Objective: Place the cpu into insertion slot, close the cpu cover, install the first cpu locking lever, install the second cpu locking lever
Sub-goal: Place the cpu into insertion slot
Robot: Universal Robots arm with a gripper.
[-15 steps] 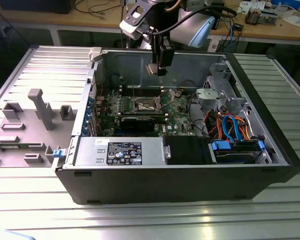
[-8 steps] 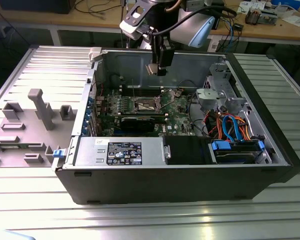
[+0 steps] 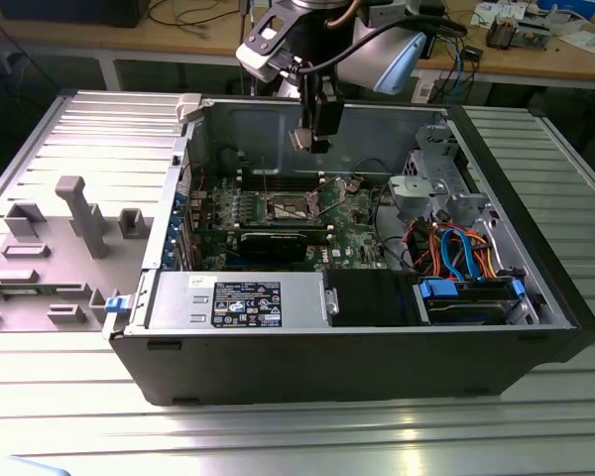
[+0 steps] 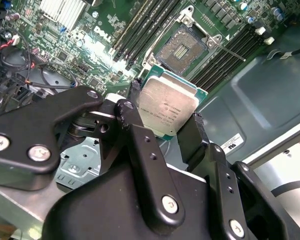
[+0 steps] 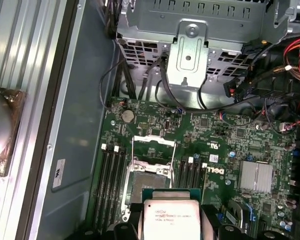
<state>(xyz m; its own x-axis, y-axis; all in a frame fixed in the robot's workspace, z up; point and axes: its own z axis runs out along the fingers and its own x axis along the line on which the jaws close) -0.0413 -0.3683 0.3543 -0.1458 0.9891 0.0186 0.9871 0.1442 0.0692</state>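
Between clenched fingers of gripper (image 4: 166,109): cpu (image 4: 171,102), silver top showing, held over open computer case (image 3: 327,367). Further down on green motherboard (image 5: 215,135): insertion slot (image 4: 182,50), pin field bare, cpu cover (image 5: 154,142) raised off it.

1. The cpu (image 4: 167,107), a small flat square chip with a dull silver-grey metal top and green edging, hangs tilted above the green circuit board (image 4: 65,55), clamped at opposite edges between black fingers (image 4: 191,136).
2. The insertion slot (image 4: 182,48), a small square socket with a silver rim, lies apart from the chip, its dark pin field uncovered.
3. The cpu cover (image 5: 153,141), a thin silver metal frame, stands swung open at the slot's edge.
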